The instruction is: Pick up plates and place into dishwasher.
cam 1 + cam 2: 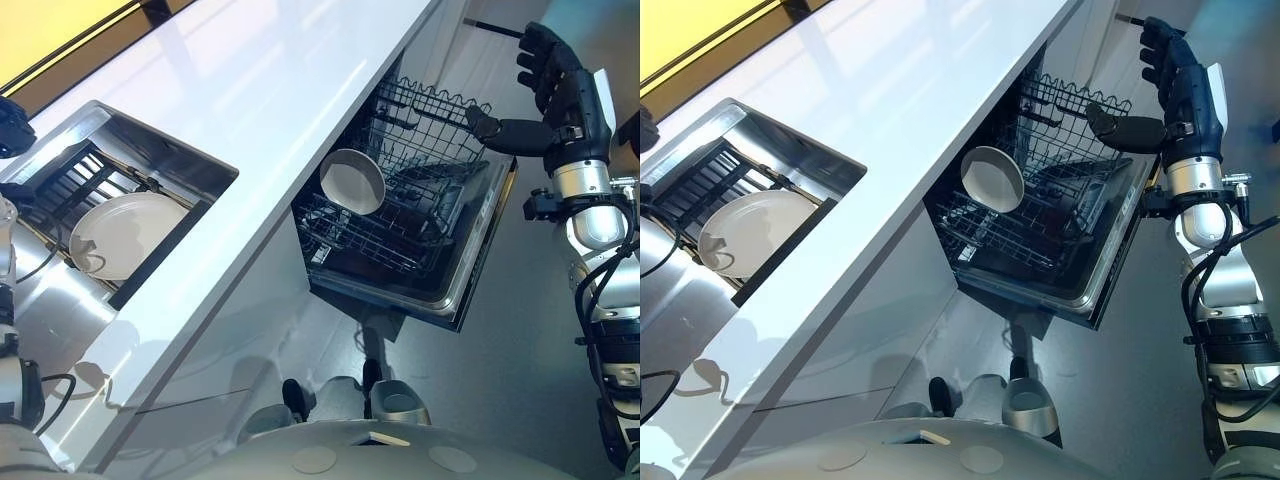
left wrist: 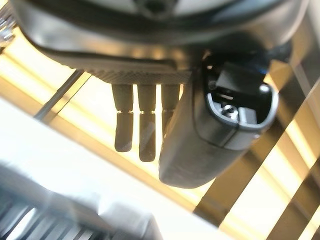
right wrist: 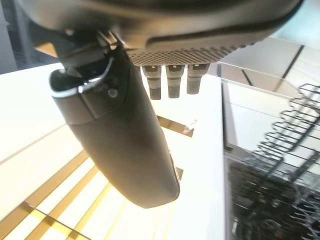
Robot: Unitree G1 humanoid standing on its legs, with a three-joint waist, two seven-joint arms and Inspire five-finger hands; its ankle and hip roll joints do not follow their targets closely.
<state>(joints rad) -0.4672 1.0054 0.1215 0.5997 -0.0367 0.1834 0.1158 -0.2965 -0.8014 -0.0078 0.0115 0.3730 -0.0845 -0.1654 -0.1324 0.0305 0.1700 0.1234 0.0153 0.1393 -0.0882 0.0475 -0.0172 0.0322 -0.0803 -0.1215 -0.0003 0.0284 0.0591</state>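
One white plate lies in the steel sink at the left, beside a black rack. A second white dish lies face up in the pulled-out lower rack of the open dishwasher. My right hand hovers above the far right of that rack with fingers straight and thumb out, holding nothing; its wrist view shows the same open fingers. My left hand sits at the left edge above the sink, and its fingers hang straight and empty.
A long white countertop runs diagonally between sink and dishwasher. The dishwasher door is dropped open over the grey floor. A yellow band borders the counter at the far upper left.
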